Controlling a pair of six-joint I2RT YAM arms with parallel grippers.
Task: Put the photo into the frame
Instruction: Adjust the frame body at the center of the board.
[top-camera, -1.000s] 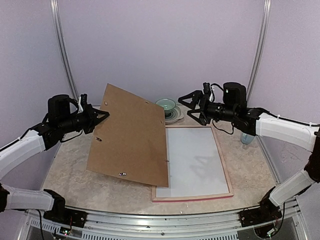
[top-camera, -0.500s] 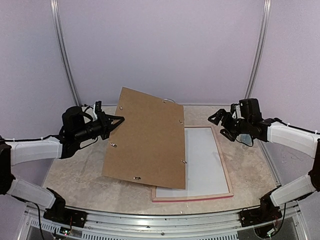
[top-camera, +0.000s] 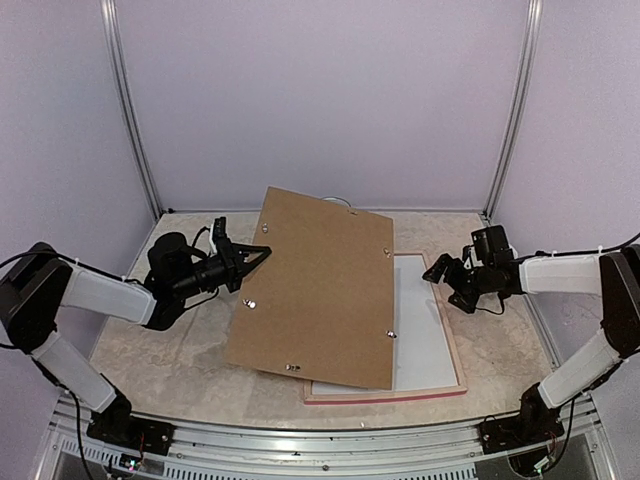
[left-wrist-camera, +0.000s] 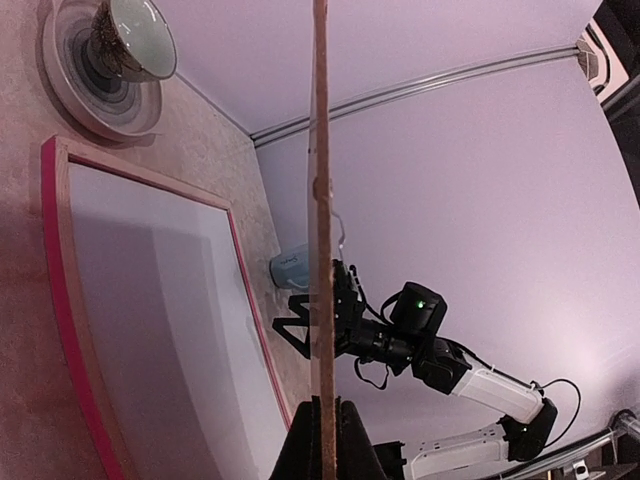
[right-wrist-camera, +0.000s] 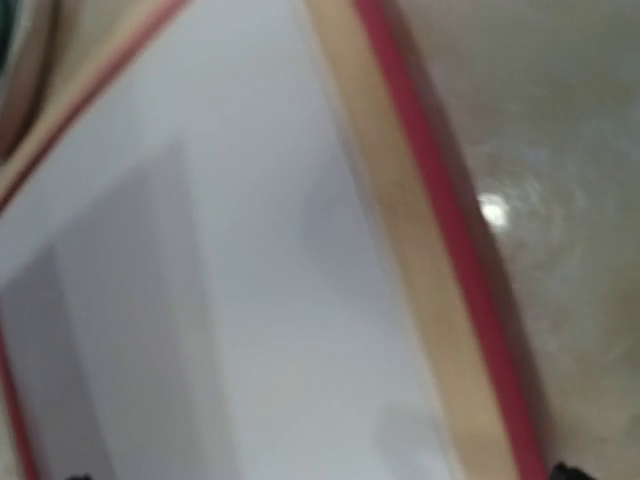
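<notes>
On the marbled table (top-camera: 150, 350), our left pincer (top-camera: 256, 259) clamps the left edge of a brown backing board (top-camera: 320, 285), tilted over the frame (top-camera: 385, 394). The frame lies flat right of centre, around a white sheet (top-camera: 420, 340). Our right pincer (top-camera: 444, 284) hovers spread wide over its right rim.

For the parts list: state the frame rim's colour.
The frame: pink edge, pale wood face; left wrist view.

Left arm (top-camera: 100, 295) and right arm (top-camera: 565, 268): white tubular shells, black motor joints and black fingers (top-camera: 245, 258), thin black cables (top-camera: 203, 234) looping near the wrists, black bases (top-camera: 118, 425).
</notes>
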